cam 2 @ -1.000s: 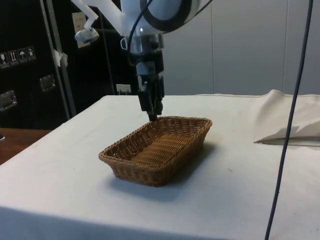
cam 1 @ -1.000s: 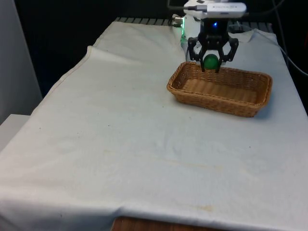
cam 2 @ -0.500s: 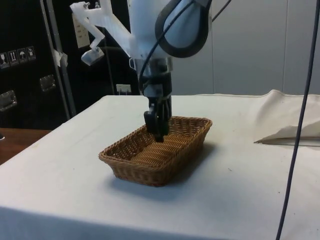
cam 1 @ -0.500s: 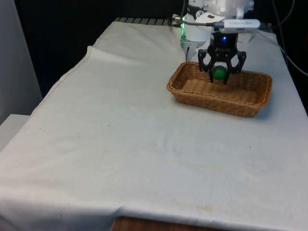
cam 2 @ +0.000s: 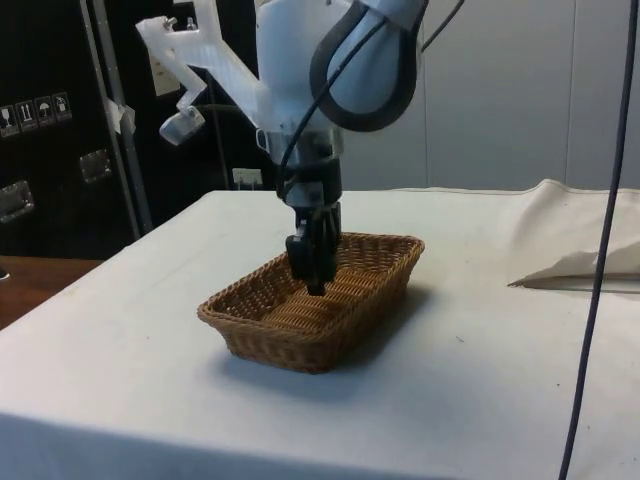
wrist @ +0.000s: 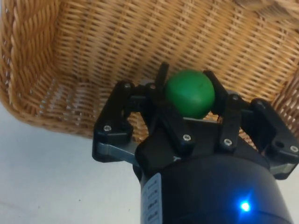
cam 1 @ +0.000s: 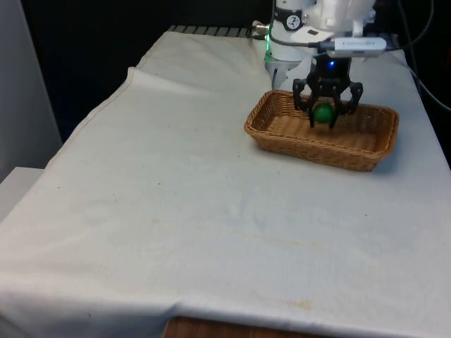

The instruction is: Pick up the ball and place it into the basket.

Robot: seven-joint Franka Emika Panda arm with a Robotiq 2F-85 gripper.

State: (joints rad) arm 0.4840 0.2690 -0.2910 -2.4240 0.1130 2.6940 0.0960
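A green ball [cam 1: 324, 113] [wrist: 190, 93] sits between the black fingers of my gripper [cam 1: 325, 117] [cam 2: 313, 277] [wrist: 187, 88], which is shut on it. The gripper hangs inside the wicker basket [cam 1: 366, 151] [cam 2: 270, 335] [wrist: 56, 70], over its middle and just above the woven floor. The basket is oblong and brown, and stands at the far end of the table towards the front view's right. In the side view the fingers hide the ball.
A white cloth [cam 1: 176, 197] covers the table. A folded-up part of the cloth [cam 2: 580, 265] lies beyond the basket in the side view. The robot's base [cam 1: 285, 49] stands right behind the basket.
The gripper has carried the ball from above the basket's far rim in over the basket and down into it. The basket has not moved.
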